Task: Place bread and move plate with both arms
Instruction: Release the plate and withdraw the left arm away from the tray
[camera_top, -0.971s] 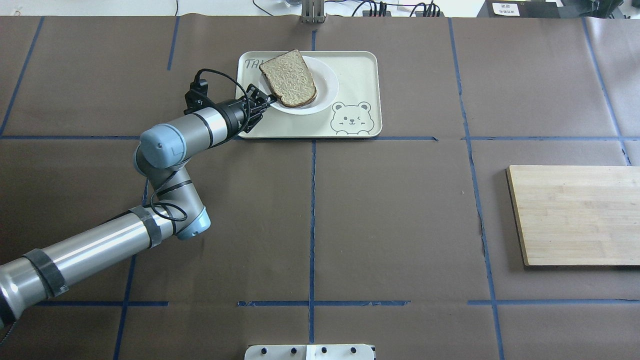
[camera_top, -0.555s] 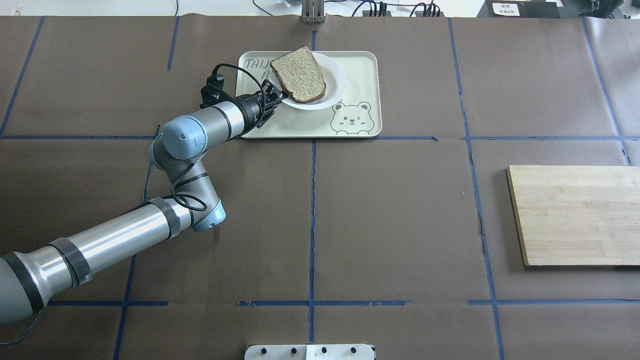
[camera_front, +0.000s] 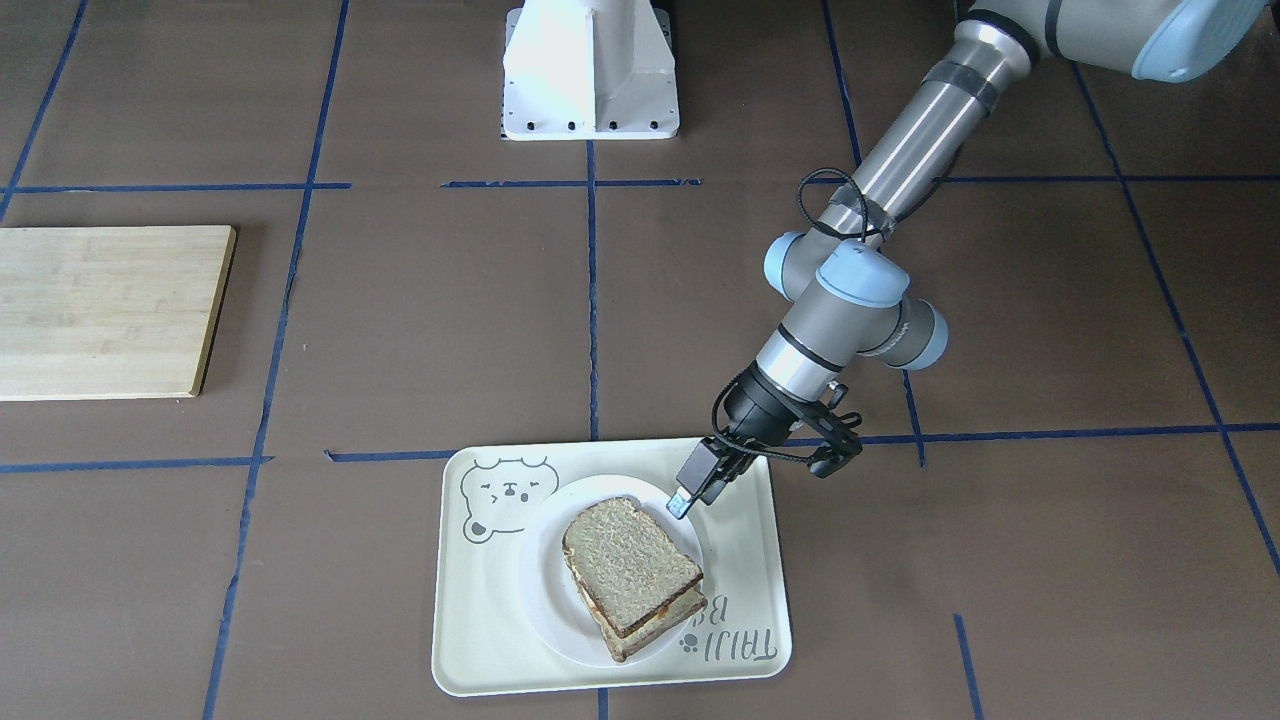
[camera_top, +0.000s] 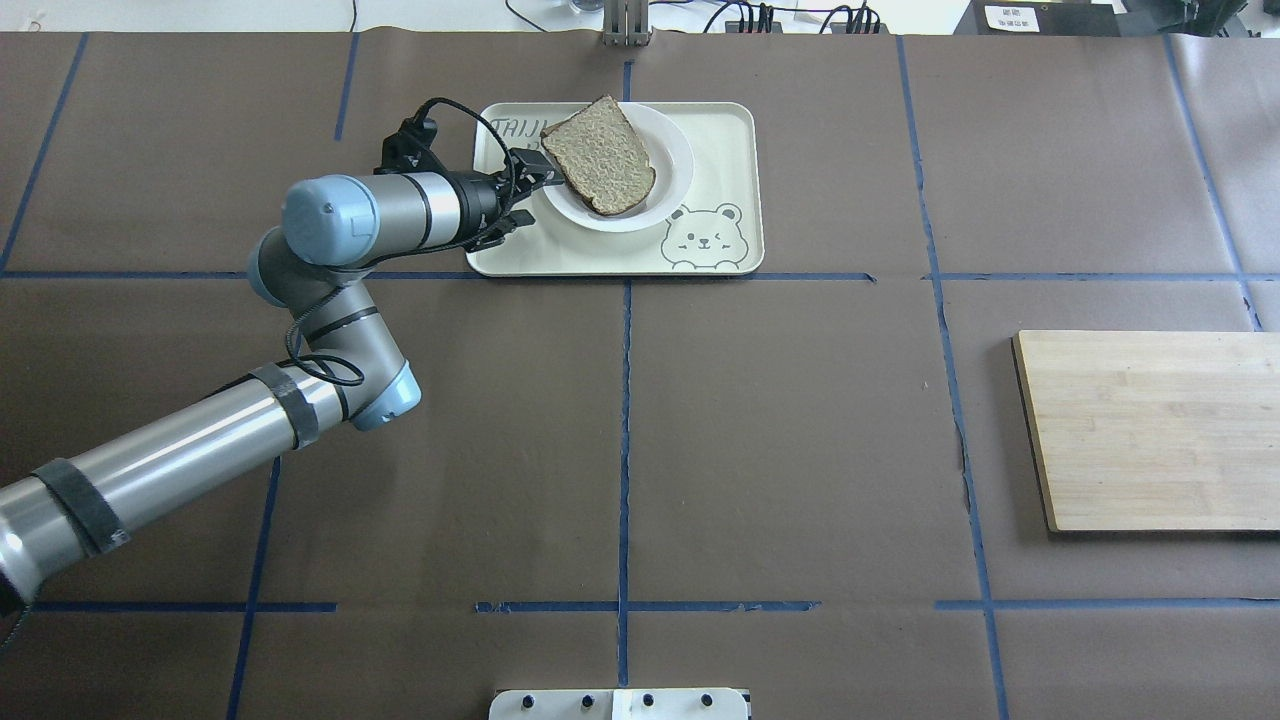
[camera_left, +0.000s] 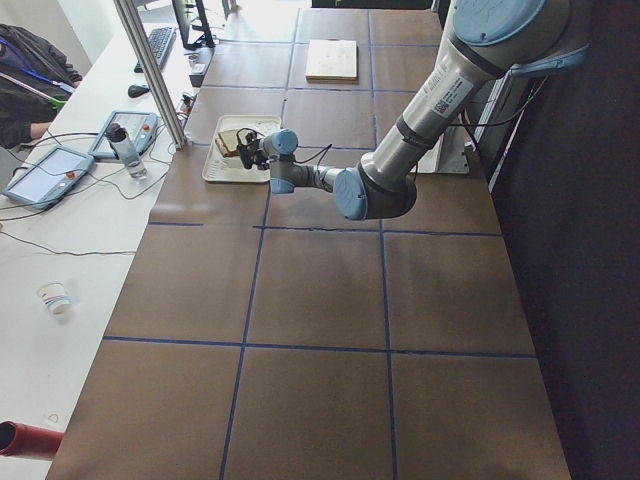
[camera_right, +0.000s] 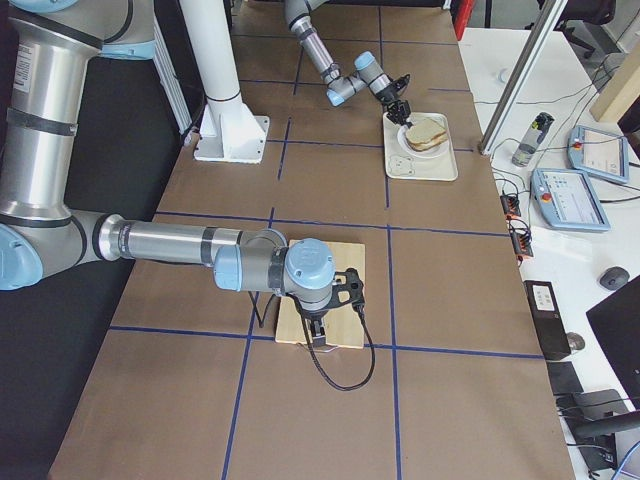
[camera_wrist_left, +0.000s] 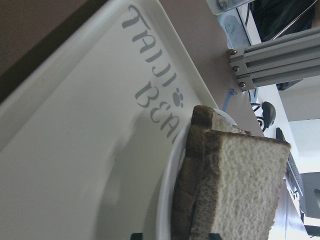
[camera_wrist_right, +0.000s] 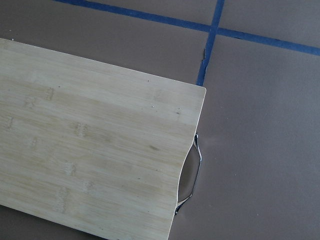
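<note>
Bread (camera_top: 600, 155) is lying on plate (camera_top: 672, 178), done; I am opening left hand by plate's rim; moving plate is remaining.

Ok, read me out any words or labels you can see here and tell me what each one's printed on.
"TAIJI": printed on the cream tray.
"BEA": second line on the same tray; its end is hidden behind the plate and bread.
White label beyond the table: too small to read.
</note>
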